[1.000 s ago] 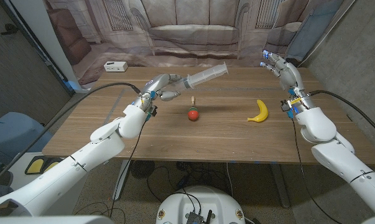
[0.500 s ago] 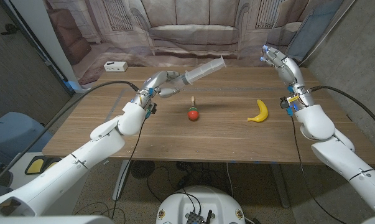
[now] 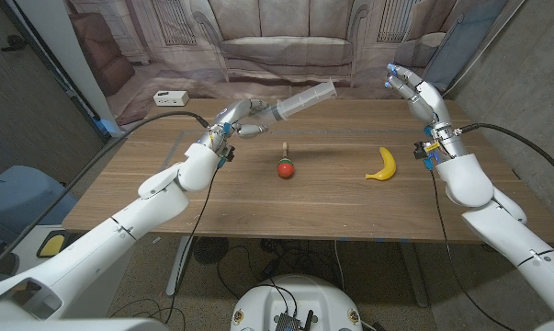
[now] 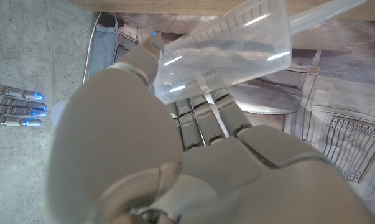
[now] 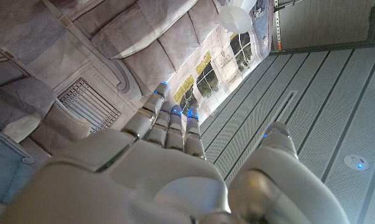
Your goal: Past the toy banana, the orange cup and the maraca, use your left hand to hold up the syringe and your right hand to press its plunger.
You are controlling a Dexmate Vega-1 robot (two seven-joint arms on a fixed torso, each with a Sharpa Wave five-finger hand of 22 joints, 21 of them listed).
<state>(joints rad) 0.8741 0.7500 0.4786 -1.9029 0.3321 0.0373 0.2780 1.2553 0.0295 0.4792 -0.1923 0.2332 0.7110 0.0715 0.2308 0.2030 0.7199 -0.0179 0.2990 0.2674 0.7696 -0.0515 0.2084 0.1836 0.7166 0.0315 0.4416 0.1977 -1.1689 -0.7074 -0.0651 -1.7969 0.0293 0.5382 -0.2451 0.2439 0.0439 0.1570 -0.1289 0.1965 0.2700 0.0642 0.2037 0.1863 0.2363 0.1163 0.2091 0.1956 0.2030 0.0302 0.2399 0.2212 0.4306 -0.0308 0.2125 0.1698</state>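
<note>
Left hand (image 3: 237, 119) aloft, gripping syringe (image 3: 299, 101)

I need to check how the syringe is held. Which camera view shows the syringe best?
The head view: the whole syringe shows there, lifted off the table, its near end gripped by the left hand. The left wrist view shows its clear barrel close up above the hand's fingers. The right wrist view faces the backdrop.

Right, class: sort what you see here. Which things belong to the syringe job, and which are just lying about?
Belong to the job:
- syringe, gripped and raised off the table by the left hand
- right hand, lifted with fingers apart, holding nothing

Just lying about:
- toy banana on the table
- maraca mid-table
- white box at the far left edge
</note>
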